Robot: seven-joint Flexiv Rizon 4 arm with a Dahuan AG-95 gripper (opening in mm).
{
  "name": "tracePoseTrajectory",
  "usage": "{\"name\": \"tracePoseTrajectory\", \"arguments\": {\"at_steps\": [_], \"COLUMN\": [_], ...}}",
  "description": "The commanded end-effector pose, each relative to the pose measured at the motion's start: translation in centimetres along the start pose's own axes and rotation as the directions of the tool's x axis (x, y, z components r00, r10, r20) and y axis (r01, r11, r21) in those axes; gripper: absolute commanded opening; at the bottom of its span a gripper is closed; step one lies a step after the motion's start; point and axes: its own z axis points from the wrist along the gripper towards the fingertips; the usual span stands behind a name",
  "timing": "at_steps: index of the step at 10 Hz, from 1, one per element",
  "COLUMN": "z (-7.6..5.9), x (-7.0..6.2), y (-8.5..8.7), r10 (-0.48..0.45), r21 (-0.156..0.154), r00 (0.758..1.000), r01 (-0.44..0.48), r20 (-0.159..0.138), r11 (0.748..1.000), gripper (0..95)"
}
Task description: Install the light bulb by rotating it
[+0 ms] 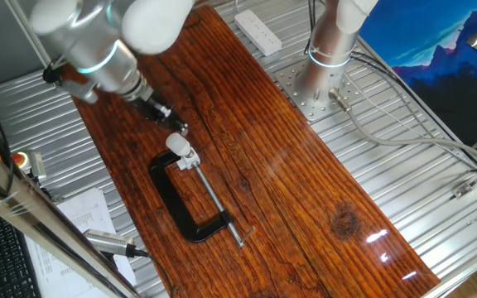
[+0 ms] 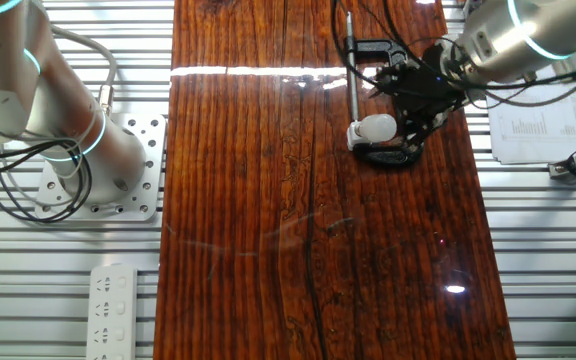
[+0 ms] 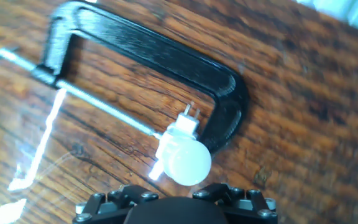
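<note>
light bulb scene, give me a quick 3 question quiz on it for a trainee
1. True or false: the light bulb sits in a socket block held in the black C-clamp.
2. The gripper is: A) closed around the bulb, B) near the bulb with nothing seen between its fingers, C) resting on the power strip.
3. Fill in: the clamp lies on a ____ board.

Key: 1 true. 2 B; whether the fingers are open or shut is not clear in any view. 3 wooden.
</note>
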Motion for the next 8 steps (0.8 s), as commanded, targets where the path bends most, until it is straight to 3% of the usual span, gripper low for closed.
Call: {"name": "tracePoseTrajectory", "arguments": {"at_steps": [1, 3, 5, 8], "z": [-1.3, -1.5, -0.7, 0.7], "x": [0.3, 0.5, 0.4, 0.0], "y": [0.3, 0.2, -0.6, -2.0], "r10": [-0.224, -0.26, -0.286, -0.354], "r21": [0.038, 0.042, 0.033, 0.047], "r00": [0.968, 0.952, 0.944, 0.923], "r01": [0.221, 0.256, 0.285, 0.351], "r20": [0.113, 0.159, 0.163, 0.154], "r11": [0.974, 0.966, 0.958, 0.935], "gripper": [76.0, 76.0, 76.0, 76.0]}}
